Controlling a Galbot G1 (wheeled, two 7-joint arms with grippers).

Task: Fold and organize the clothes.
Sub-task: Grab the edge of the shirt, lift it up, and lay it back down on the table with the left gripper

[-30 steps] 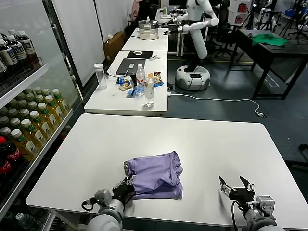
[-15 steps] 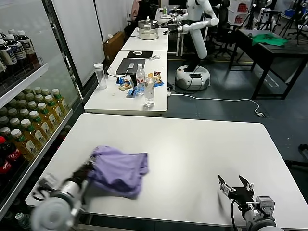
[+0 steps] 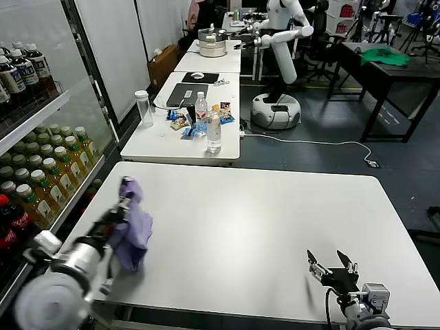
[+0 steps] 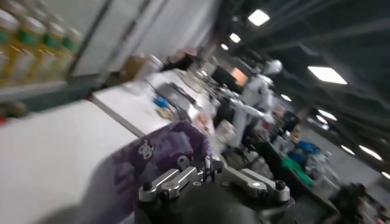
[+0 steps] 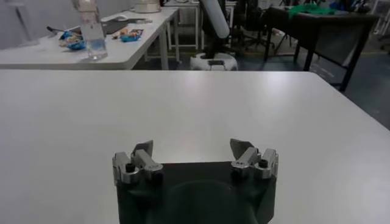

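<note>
The lavender t-shirt (image 3: pixel 133 223) hangs bunched from my left gripper (image 3: pixel 124 201) at the left side of the white table (image 3: pixel 261 220), lifted off the surface. In the left wrist view the shirt (image 4: pixel 152 161) shows its small dark-and-white print, and my left gripper (image 4: pixel 201 163) is shut on the fabric. My right gripper (image 3: pixel 330 262) rests low at the table's front right, open and empty; the right wrist view shows my right gripper (image 5: pixel 193 147) with its fingers wide apart over bare table.
A drinks shelf with bottles (image 3: pixel 48 175) stands close along the left. A second table (image 3: pixel 185 130) with bottles, snacks and a laptop is behind. A green cloth (image 3: pixel 385 56) lies on a dark table far right.
My left arm has swung the shirt from the front middle of the table up and to the left edge. The right gripper has barely moved.
</note>
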